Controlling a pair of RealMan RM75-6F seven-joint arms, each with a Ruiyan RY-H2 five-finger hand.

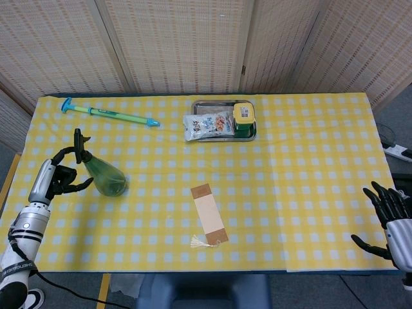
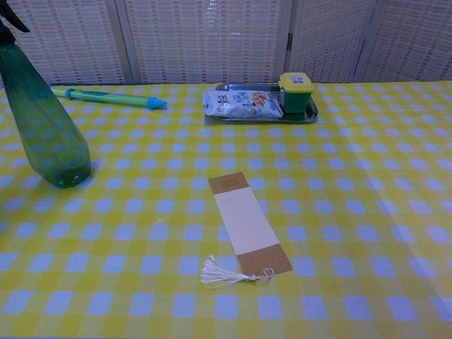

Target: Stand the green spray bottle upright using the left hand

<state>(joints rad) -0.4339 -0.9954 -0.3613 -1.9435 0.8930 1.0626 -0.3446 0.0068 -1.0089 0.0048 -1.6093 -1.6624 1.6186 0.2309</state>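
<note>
The green spray bottle (image 2: pixel 44 120) stands on its base at the table's left side, black nozzle (image 1: pixel 79 138) on top, leaning only slightly. In the head view the green spray bottle (image 1: pixel 105 175) has my left hand (image 1: pixel 60 176) just to its left, fingers spread toward the neck and upper body. I cannot tell whether the fingertips touch it. The chest view does not show this hand. My right hand (image 1: pixel 388 220) hangs at the table's near right corner, fingers apart and holding nothing.
A green and blue water squirter (image 1: pixel 109 114) lies at the back left. A metal tray (image 1: pixel 212 104) at the back centre holds a snack packet (image 1: pixel 207 125) and a yellow-lidded box (image 1: pixel 243 113). A bookmark with a tassel (image 1: pixel 208 214) lies mid-table.
</note>
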